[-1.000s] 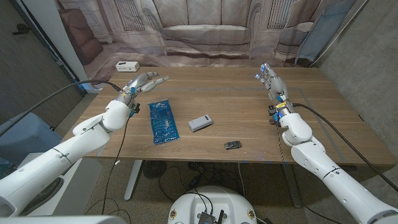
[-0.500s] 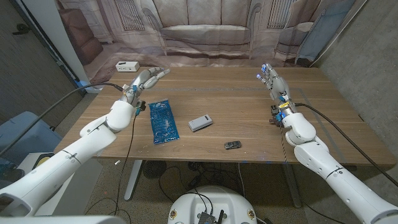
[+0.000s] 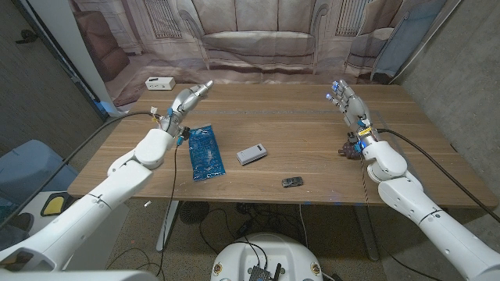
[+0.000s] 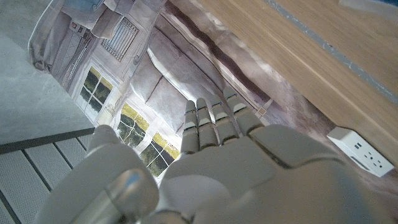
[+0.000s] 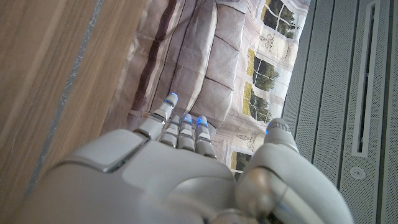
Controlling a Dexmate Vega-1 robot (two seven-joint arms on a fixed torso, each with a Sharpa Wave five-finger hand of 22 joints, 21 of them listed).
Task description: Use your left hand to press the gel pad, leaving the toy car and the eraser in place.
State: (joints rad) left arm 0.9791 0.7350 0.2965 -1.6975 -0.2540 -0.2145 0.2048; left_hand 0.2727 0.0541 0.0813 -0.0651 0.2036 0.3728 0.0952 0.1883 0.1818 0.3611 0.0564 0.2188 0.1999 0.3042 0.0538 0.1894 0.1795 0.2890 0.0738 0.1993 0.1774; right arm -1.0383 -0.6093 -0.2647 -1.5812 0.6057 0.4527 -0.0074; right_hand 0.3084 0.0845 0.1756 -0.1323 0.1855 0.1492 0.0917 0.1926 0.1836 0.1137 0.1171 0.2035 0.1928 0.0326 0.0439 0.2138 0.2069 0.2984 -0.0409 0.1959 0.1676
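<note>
Blue gel pad [image 3: 205, 153] — faint print, illegible — beside left hand [image 3: 187, 100]

Toy car [image 3: 292, 182] too small for detail; power strip [image 4: 362, 150] fully in view.

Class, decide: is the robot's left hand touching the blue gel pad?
Apart. The head view shows the left hand beyond the gel pad's far end, bare table between.
</note>
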